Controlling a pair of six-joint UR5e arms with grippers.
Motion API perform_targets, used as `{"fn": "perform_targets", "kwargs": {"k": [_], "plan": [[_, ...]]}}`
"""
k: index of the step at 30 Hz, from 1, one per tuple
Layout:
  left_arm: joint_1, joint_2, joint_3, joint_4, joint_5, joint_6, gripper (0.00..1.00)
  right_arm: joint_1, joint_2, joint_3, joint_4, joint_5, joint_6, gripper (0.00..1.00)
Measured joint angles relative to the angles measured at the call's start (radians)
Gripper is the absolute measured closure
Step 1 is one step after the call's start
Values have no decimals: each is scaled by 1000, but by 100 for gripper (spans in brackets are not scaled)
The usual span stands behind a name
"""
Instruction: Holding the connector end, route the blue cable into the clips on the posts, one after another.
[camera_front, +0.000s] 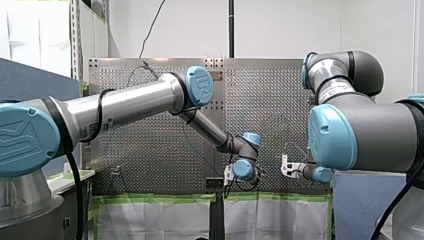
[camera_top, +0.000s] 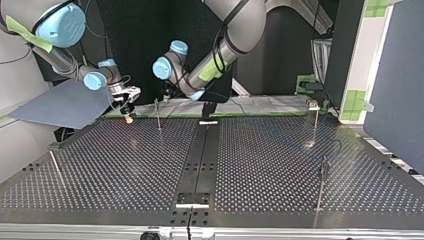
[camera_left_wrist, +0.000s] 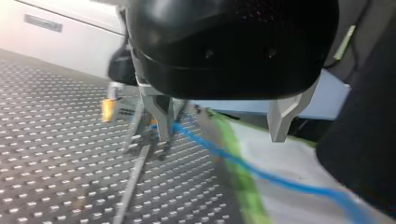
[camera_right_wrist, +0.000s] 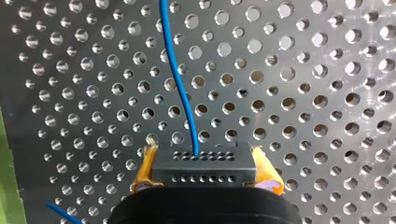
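Note:
In the right wrist view my right gripper is shut on a black connector between its yellow pads. The blue cable leaves the connector and runs ahead over the perforated plate. In the left wrist view my left gripper is open, its metal fingers wide apart. The blue cable passes under and between them, coming from a clip post beside one finger. In the top view my right gripper hangs at the left of that post, and my left gripper is off to its right.
Other thin posts stand on the plate: one at the top view's far right, one nearer at its right, one at its left. Green tape edges the plate. A grey sheet lies at the top view's left.

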Motion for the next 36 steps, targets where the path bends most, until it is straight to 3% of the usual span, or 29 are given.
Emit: {"fn": "perform_targets", "kwargs": {"k": [6,21,36], "plan": [[-14,0,-38,30,-1,2,0,0,0,0,0,1,1,100],[-40,0,-42,179,-26,3,0,-1,3,0,-1,1,1,100],[-63,0,-43,241,-53,13,0,-1,5,0,-1,0,7,100]]}}
